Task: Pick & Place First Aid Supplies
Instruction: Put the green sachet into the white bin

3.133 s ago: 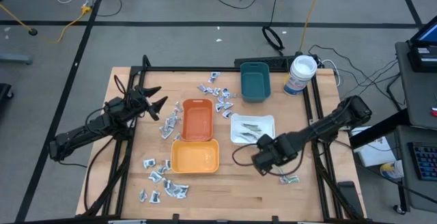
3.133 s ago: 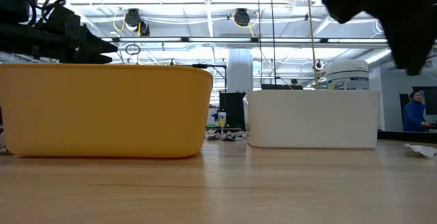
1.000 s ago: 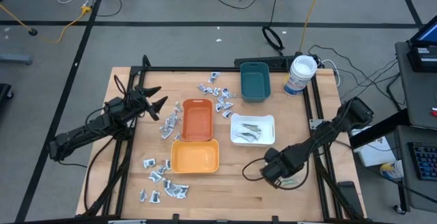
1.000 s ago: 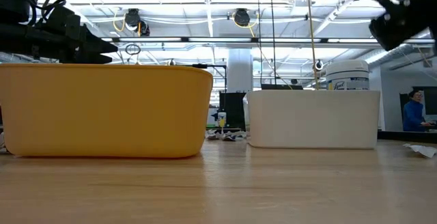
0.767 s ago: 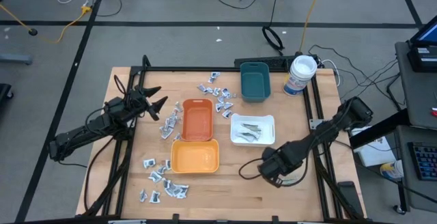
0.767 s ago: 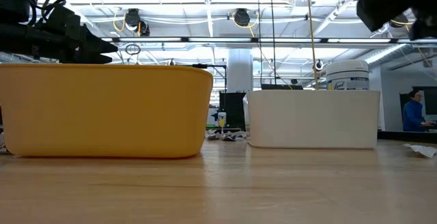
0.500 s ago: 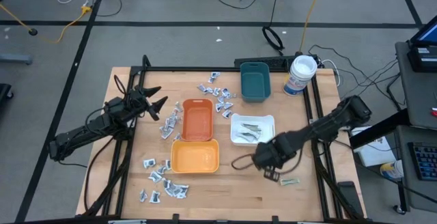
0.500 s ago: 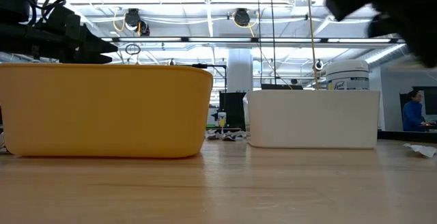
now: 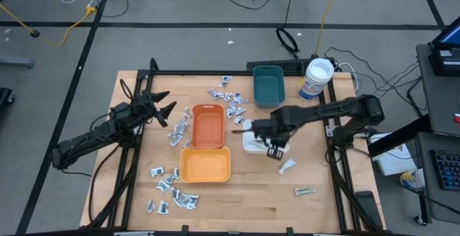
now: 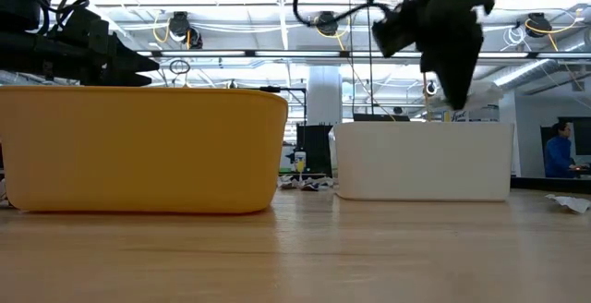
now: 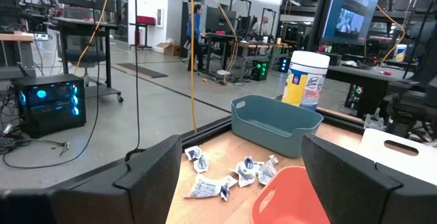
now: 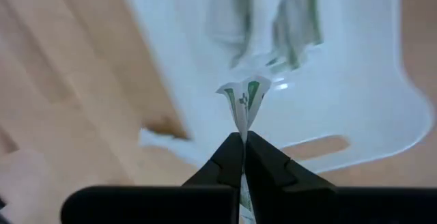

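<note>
My right gripper (image 9: 275,152) hangs over the near edge of the white tray (image 9: 248,144), pointing down and shut on a slim green-white strip (image 12: 243,100). More such strips (image 12: 273,12) lie in the tray. Silvery sachets lie in clusters on the table, at the far middle (image 9: 226,99), beside the orange tray (image 9: 174,132) and at the near left (image 9: 172,189). One strip (image 9: 305,191) lies flat on the wood at the near right. At the table's left, my left gripper (image 9: 167,106) waits level and open with nothing between its fingers. My right gripper pinches the green-white strip between its two fingertips (image 12: 232,152), coming from above and pointing down. The strip's free end (image 12: 242,118) sticks out past the tips, creased lengthwise into a narrow fold. It is lifted clear, above the white tray's near rim.
An orange tray (image 9: 208,126) and a yellow tray (image 9: 205,165) stand mid-table, a teal tray (image 9: 268,86) and a white tub (image 9: 316,78) at the far right. A small white packet (image 9: 287,165) lies on the wood just near of the white tray.
My right gripper has shut on the strip and swung from the near right of the table toward the far and left, rolling its wrist, until it hangs over the white tray's near edge. One strip has stayed on the wood at the near right.
</note>
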Motion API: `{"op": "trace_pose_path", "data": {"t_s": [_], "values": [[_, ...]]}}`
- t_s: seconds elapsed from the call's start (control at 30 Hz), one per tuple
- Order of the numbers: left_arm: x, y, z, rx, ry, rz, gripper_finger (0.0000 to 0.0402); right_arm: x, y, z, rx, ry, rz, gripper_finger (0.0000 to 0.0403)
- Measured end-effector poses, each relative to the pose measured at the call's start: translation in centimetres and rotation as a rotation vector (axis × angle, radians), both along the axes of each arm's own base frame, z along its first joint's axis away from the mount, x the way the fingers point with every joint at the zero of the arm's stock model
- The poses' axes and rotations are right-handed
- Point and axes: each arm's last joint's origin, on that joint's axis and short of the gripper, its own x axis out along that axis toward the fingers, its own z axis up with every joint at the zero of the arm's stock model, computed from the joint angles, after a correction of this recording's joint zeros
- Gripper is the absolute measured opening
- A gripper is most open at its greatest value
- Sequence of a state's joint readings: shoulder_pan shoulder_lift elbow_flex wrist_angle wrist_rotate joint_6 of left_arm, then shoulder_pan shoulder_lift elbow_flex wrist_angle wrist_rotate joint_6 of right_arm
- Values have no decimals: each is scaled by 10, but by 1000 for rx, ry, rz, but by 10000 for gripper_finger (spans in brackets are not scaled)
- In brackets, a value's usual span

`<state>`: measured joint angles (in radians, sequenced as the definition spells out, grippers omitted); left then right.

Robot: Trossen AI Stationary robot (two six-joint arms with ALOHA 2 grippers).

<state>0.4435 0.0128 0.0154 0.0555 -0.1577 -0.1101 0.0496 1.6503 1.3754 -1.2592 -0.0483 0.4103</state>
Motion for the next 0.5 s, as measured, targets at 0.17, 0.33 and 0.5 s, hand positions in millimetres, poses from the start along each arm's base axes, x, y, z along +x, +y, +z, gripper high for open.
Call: {"op": "trace_pose_path", "data": {"t_s": [0.17, 0.33, 0.5], "values": [[0, 0, 0, 0, 0, 0, 308, 6, -20, -6, 1, -11, 8, 6], [0, 0, 0, 0, 0, 0, 308, 20, -27, -18, -79, -66, 51, 3], [0, 0, 0, 0, 0, 0, 308, 33, -27, -35, -81, -134, 87, 5]]}}
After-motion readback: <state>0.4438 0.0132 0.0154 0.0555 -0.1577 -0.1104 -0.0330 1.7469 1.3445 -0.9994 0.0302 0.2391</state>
